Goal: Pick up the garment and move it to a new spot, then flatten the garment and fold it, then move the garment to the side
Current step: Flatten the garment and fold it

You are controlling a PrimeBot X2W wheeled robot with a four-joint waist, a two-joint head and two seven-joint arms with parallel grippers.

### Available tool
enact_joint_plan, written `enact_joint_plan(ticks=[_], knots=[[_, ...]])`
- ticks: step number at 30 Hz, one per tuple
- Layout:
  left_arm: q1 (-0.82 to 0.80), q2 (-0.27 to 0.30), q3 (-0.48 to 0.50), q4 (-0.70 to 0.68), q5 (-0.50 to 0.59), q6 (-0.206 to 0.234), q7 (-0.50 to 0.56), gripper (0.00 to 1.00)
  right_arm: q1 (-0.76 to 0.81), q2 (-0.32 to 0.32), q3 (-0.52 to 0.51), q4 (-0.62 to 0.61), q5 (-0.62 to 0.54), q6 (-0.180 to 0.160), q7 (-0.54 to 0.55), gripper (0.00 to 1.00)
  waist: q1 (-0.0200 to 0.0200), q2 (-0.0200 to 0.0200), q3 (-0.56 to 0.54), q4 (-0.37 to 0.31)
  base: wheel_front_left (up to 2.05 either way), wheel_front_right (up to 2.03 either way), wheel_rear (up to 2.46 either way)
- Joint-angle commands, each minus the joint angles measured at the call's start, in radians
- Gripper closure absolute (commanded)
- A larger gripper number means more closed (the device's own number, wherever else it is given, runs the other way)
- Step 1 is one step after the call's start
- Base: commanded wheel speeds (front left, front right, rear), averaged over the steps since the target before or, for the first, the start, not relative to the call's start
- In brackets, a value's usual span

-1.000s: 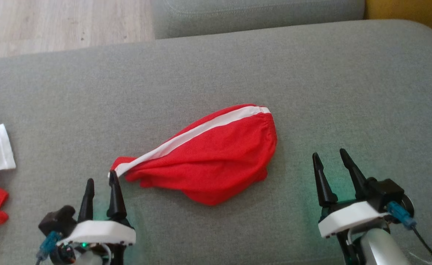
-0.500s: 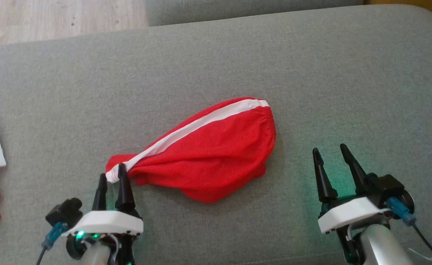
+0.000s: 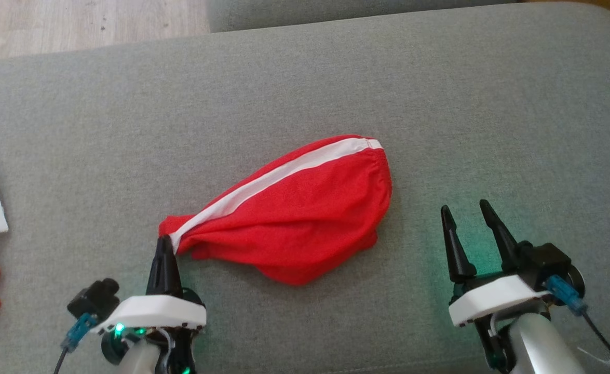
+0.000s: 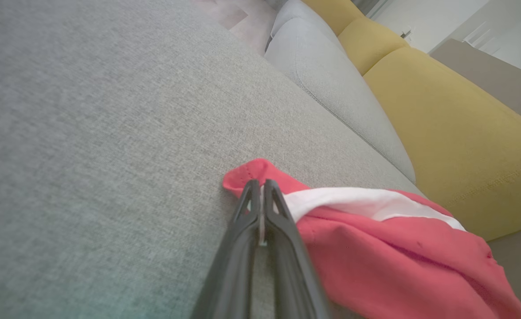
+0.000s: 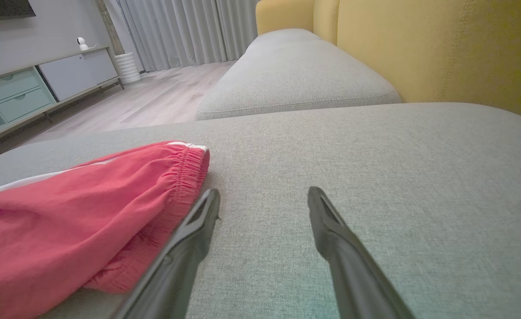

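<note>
Garment (image 3: 305,213) on cushion (image 3: 128,114), left of right end effector (image 3: 464,206)

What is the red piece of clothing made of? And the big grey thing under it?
Red garment: soft thin cloth, matte; it wrinkles and drapes, and one edge is gathered like elastic. Cotton or synthetic, I cannot tell. Grey cushion: woven upholstery fabric, matte and slightly rough; a fine speckled weave shows close up. Probably padded underneath.

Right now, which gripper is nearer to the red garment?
Left. The left gripper has its jaws shut on the narrow end of the red garment. The right gripper, jaws open, stands apart to the garment's right, over the grey cushion.
</note>
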Motion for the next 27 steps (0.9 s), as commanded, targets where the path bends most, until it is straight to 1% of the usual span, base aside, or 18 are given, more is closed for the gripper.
enact_joint_plan(ticks=[1, 5, 8, 13, 17, 20, 23, 27], knots=[[-0.030, 0.007, 0.014, -0.020, -0.016, -0.006, -0.005, 1.00, -0.042, -0.002, 0.023, -0.026, 0.000, 0.004, -0.002, 0.00, 0.0000, 0.0000, 0.002, 0.001, 0.00, 0.00, 0.00], [-0.035, 0.007, 0.012, -0.021, -0.025, -0.006, -0.005, 1.00, -0.046, -0.002, 0.023, -0.028, 0.000, 0.004, -0.002, 0.00, 0.0000, 0.0000, 0.004, 0.003, 0.00, 0.00, 0.00], [-0.039, 0.007, 0.044, -0.043, -0.008, -0.006, -0.005, 1.00, -0.054, -0.002, 0.021, -0.031, -0.002, 0.004, -0.002, 0.00, 0.0000, 0.0000, 0.004, 0.006, 0.00, 0.00, 0.00], [-0.029, 0.007, 0.136, -0.137, 0.058, -0.006, -0.005, 1.00, -0.086, -0.002, 0.023, -0.045, 0.000, 0.004, -0.002, 0.00, 0.0000, 0.0000, 0.002, 0.021, 0.00, 0.00, 0.00], [-0.019, 0.007, 0.147, -0.193, 0.090, -0.006, -0.005, 1.00, -0.146, -0.002, 0.041, -0.035, 0.015, 0.004, -0.002, 0.00, 0.0000, 0.0000, 0.007, 0.043, 0.00, 0.00, 0.00], [-0.026, 0.007, 0.136, -0.225, 0.104, -0.006, -0.005, 1.00, -0.238, -0.002, 0.111, 0.043, 0.087, 0.004, -0.002, 0.00, 0.0000, 0.0000, 0.023, 0.071, 0.00, 0.00, 0.00], [-0.029, 0.007, 0.114, -0.232, 0.103, -0.006, -0.005, 1.00, -0.323, -0.002, 0.176, 0.144, 0.184, 0.004, 0.004, 0.00, 0.0000, 0.0000, 0.039, 0.091, 0.00, 0.00, 0.00], [-0.034, 0.007, 0.092, -0.231, 0.105, -0.006, -0.005, 1.00, -0.424, -0.002, 0.224, 0.252, 0.343, 0.004, 0.049, 0.00, 0.0000, 0.0000, 0.061, 0.107, 0.00, 0.00, 0.00]])
